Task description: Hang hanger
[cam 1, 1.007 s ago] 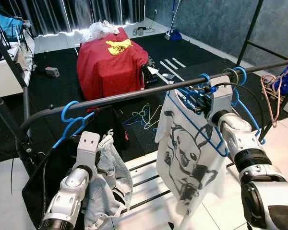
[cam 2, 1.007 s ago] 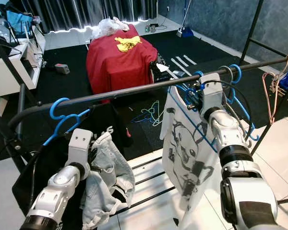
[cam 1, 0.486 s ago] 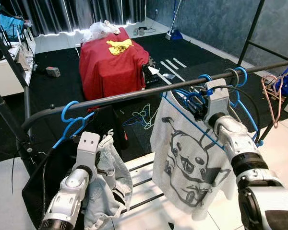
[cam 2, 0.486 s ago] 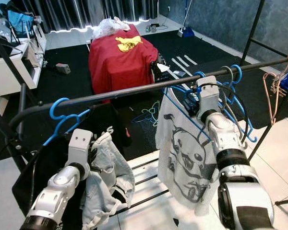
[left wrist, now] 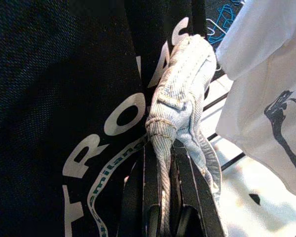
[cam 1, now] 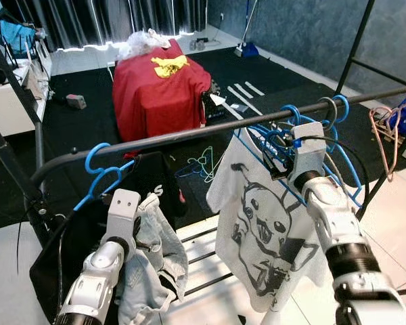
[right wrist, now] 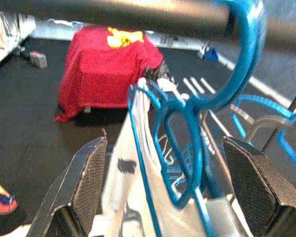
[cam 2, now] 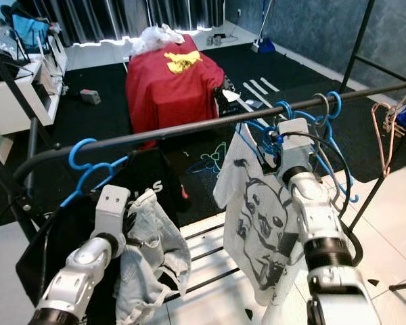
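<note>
Right arm raised, its claw (right wrist: 163,197) spread wide; left arm bent low, left claw (left wrist: 160,197) clamped together.

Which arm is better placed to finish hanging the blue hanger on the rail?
Right: its open claw is at the blue hanger hooked over the rail. The left claw holds denim.

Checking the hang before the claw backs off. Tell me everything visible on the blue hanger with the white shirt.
The blue hanger looks like thin plastic-coated wire with a twisted neck. Its hook curves over the dark rail, so it appears hung. The white shirt, printed with a black cartoon figure, drapes from it, tilted and bunched. More blue hangers crowd the rail beside it. The right claw sits just below the hook, fingers spread wide on either side, not pinching the wire.
</note>
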{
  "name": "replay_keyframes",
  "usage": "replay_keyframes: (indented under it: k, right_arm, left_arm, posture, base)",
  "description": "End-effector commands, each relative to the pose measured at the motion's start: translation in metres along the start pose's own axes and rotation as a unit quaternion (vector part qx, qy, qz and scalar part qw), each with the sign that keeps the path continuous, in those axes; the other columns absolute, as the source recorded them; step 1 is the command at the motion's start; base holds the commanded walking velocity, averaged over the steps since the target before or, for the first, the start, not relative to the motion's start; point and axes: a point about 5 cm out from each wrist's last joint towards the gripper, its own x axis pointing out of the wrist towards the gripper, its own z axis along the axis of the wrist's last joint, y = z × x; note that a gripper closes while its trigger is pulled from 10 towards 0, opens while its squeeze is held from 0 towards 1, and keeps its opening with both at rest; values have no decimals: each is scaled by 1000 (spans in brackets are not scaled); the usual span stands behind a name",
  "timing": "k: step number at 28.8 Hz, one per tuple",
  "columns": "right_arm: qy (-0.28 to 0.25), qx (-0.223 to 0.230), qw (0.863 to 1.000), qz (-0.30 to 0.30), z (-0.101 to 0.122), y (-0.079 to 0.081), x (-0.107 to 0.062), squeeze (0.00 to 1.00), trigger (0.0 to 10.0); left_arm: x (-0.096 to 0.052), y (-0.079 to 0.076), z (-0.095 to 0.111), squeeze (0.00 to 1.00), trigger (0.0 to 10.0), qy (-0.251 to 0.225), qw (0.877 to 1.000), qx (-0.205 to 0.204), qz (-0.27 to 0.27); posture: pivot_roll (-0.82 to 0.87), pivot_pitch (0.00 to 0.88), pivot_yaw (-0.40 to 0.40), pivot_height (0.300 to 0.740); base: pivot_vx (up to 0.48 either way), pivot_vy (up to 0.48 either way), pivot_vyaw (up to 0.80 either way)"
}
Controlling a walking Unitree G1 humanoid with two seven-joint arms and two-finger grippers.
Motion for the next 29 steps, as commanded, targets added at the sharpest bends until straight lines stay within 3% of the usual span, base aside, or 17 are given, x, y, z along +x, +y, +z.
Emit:
replay_keyframes:
  k: [1,6,11,13,16,17,18,19,26,27,29]
  right_arm:
    - [-40,-13,999,25,13,7,-2,0,10000]
    - [-49,-18,997,48,16,14,-2,0,10000]
    - [-17,-1,998,61,5,16,-1,0,10000]
    - [-1,11,998,66,1,14,0,0,0]
    - [8,14,998,67,-2,13,2,0,0]
    - [17,13,997,69,-4,12,3,0,6118]
    - [17,13,997,69,-4,12,3,0,6118]
    - [24,12,997,69,-6,10,5,0,10000]
    - [37,5,997,68,-8,5,11,0,10000]
    - [34,5,997,66,-7,4,12,1000,10000]
    - [33,7,997,64,-6,4,11,1000,10000]
  left_arm:
    - [-1,10,4,0,10000,-9,1000,11,13]
    - [-2,11,4,0,10000,-8,1000,10,15]
    - [-2,9,2,0,10000,-7,1000,9,15]
    - [-1,9,3,0,10000,-7,1000,9,15]
    - [-1,10,4,0,10000,-7,1000,9,14]
    - [-2,10,3,0,10000,-7,1000,10,14]
    - [-2,10,3,0,10000,-7,1000,10,14]
    - [-2,10,2,0,10000,-5,1000,10,14]
    - [-3,10,1,0,10000,-3,1000,8,15]
    - [-3,10,1,0,10000,-3,1000,8,17]
    - [-3,11,1,0,10000,-3,1000,8,18]
  posture:
    - [36,4,37,740]
    - [34,7,36,740]
    - [35,12,34,740]
    - [32,24,37,740]
    - [31,33,37,740]
    - [31,39,37,740]
    - [31,39,37,740]
    - [34,42,35,740]
    - [37,49,30,740]
    - [37,50,31,740]
    - [37,50,31,740]
  base:
    - [0,0,0]
    - [0,0,0]
    - [0,0,0]
    - [0,0,0]
    - [0,0,0]
    - [0,0,0]
    - [0,0,0]
    - [0,0,0]
    - [0,0,0]
    - [0,0,0]
    - [0,0,0]
